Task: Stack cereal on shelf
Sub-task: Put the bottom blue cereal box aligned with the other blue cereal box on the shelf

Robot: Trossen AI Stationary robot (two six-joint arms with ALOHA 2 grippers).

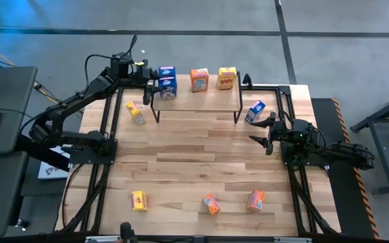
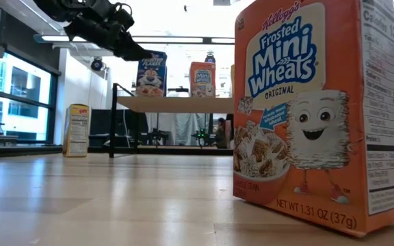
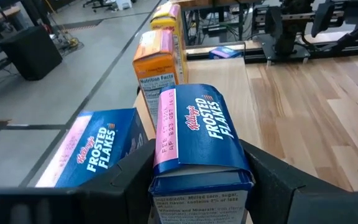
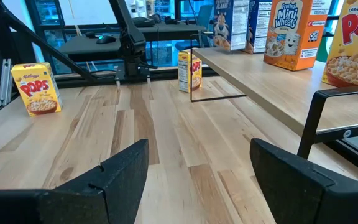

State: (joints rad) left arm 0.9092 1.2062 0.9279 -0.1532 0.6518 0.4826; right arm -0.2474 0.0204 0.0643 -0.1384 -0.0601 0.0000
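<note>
- You have a lot of bare wood on the table in front of the shelf; the wide middle strip has no boxes on it.
- The shelf stands at the far edge of the table, and its plank top still has open gaps between the boxes.
- Your left gripper is up at the left end of the shelf, with the arm stretched long from the left side of the table.
- Its jaws are squeezing a blue Frosted Flakes box, which stands upright between the two fingers.
- Just beside it on the shelf is a second blue Frosted Flakes box, close to or touching it.
- Farther along the shelf you see an orange Mini Wheats box in the middle and a yellow Corn Pops box at the right end.
- Your right gripper waits to the right of the shelf, low over the table, with its jaws wide apart and nothing between them.
- A third blue box stands upright by the shelf's right legs, near the right gripper.
- A yellow box stands by the shelf's left legs.
- Far from the shelf, along the near edge, you have one yellow box and two orange boxes and, well apart from each other.
</note>
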